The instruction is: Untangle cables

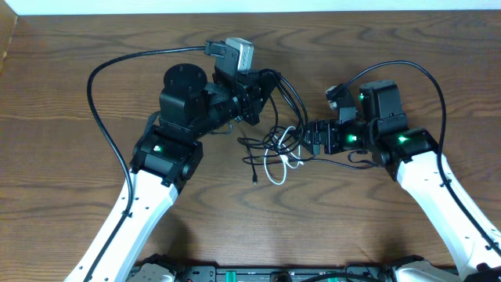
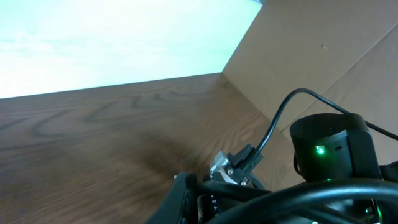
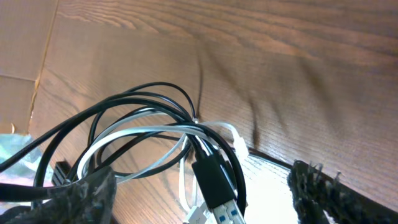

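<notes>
A tangle of thin black cables (image 1: 275, 139) and one white cable (image 1: 274, 172) hangs above the wooden table between my arms. My left gripper (image 1: 262, 90) is shut on black cable strands that loop up from the tangle; in the left wrist view its fingers (image 2: 205, 205) sit at the bottom edge with black cables (image 2: 298, 202) running out of them. My right gripper (image 1: 311, 139) is open at the tangle's right side. In the right wrist view its fingers (image 3: 199, 199) straddle the black loops (image 3: 143, 93), the white cable (image 3: 143, 134) and a black USB plug (image 3: 214, 180).
Thick black arm cables arc over the table at the left (image 1: 98, 94) and at the right (image 1: 427, 74). A cardboard panel (image 2: 323, 50) stands at the table's side. The table's far edge meets a white wall (image 1: 235, 6).
</notes>
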